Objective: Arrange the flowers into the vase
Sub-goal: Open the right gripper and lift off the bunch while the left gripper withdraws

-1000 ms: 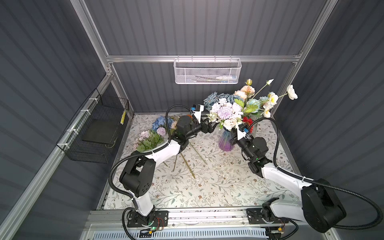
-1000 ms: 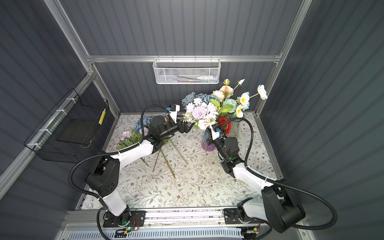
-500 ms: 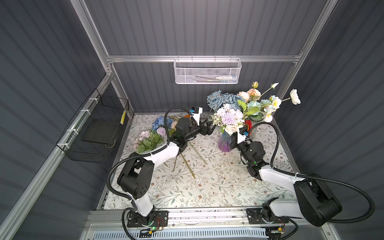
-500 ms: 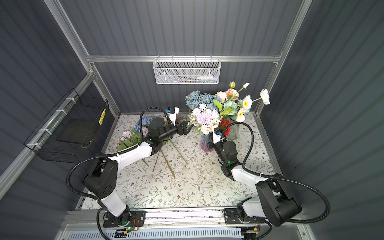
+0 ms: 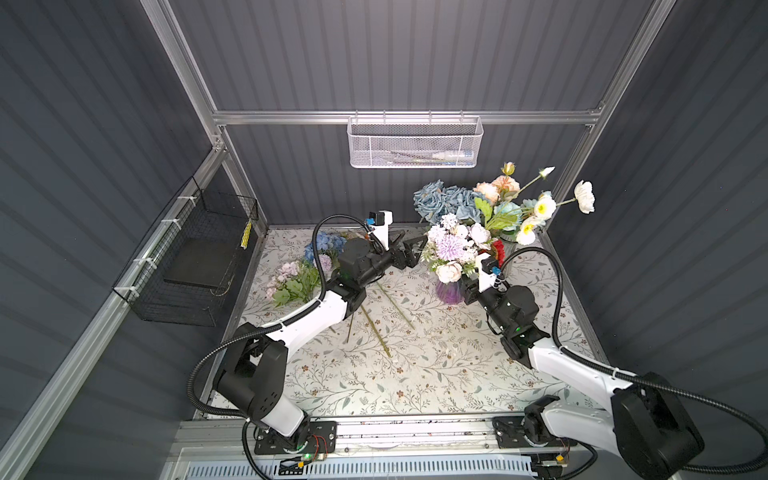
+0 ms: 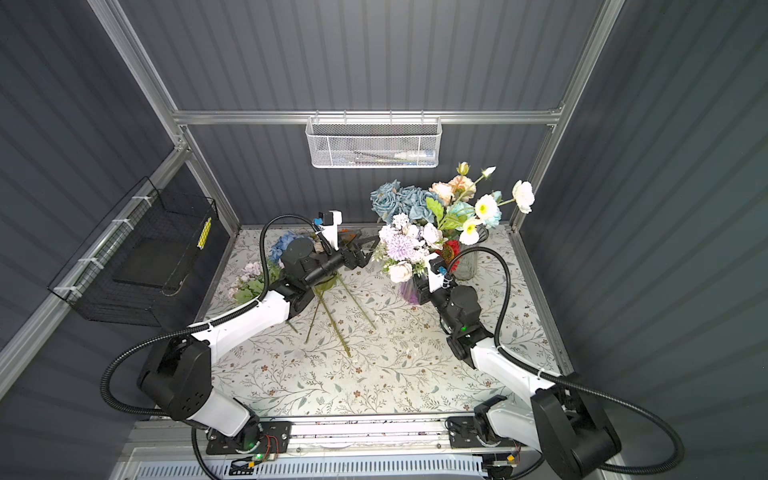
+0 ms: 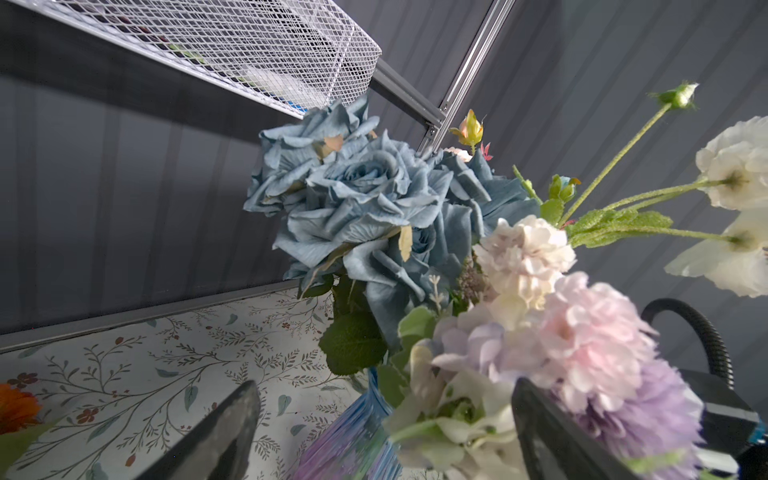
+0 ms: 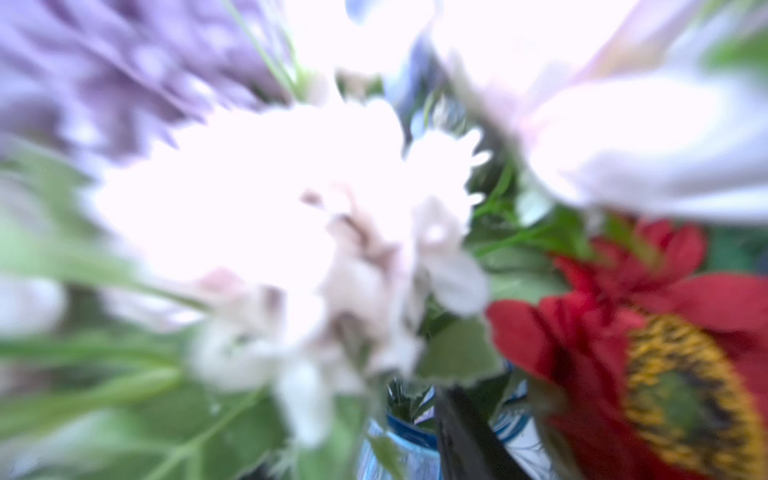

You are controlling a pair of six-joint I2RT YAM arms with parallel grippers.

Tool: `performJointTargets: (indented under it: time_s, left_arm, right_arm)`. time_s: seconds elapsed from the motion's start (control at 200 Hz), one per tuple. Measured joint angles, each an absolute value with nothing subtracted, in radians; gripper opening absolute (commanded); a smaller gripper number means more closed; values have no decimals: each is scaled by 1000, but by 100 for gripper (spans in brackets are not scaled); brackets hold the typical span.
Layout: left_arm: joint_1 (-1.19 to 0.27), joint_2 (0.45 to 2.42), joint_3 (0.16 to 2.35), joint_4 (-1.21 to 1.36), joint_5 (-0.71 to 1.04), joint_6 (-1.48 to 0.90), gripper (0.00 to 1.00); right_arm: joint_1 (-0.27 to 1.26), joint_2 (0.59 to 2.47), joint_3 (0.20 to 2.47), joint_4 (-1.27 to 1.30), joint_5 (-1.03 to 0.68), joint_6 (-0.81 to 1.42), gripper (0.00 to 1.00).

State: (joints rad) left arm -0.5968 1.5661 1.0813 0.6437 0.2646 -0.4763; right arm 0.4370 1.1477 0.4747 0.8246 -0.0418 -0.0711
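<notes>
Flowers [image 5: 451, 248] have come down since a sec ago. Back then the R arm had the flowers held up, w/ the heads tipped over toward the left gripper [image 5: 409, 249]. The vase still looks set on the table [image 5: 415, 374], roughly upright, and the R arm sits lower. Left gripper has backed off a touch from the blooms.

Right gripper [image 5: 464, 286] is right at the vase body, tucked under the heads, so both top views hide its tips. Its wrist cam is mostly blur. I only get one dark finger [image 8: 461, 432] just in front of the blue vase rim. Can't tell whether it's open, closed or gripping the vase.

Left gripper is spread wide w/ nothing between the jaws. Both fingers [image 7: 224, 432] show in its wrist cam, and the vase plus the lilac and cream heads are close ahead of the tips.

Lilac, cream and one red head [image 8: 648, 332] are packed in the vase, directly above the right gripper. Dusty-blue heads [image 5: 440, 199] and white-and-yellow heads [image 5: 540, 205] stand beyond the vase, farther from both grippers. Which container holds those I can't make out.

More lie on the table behind the left gripper, back by its wrist: a blue hydrangea [image 5: 322, 243], a pale lilac bunch [image 5: 291, 278] w/ green leaves, and bare stems [image 5: 374, 328] under the forearm. An orange head [image 7: 16, 409] is off to the side of one left finger.
</notes>
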Motion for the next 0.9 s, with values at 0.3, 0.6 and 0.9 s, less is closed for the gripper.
performJointTargets:
  time_s: [0.3, 0.6, 0.9]
  left_arm:
    - [-608, 1572, 1081, 645, 281, -494, 94]
    - [-608, 1569, 1081, 642, 272, -493, 94]
    - [-607, 1493, 1018, 592, 199, -483, 98]
  right_arm:
    - [441, 1137, 490, 823, -61, -96, 27]
    - [441, 1240, 492, 876, -42, -109, 6]
    - [445, 1233, 457, 894, -25, -86, 51]
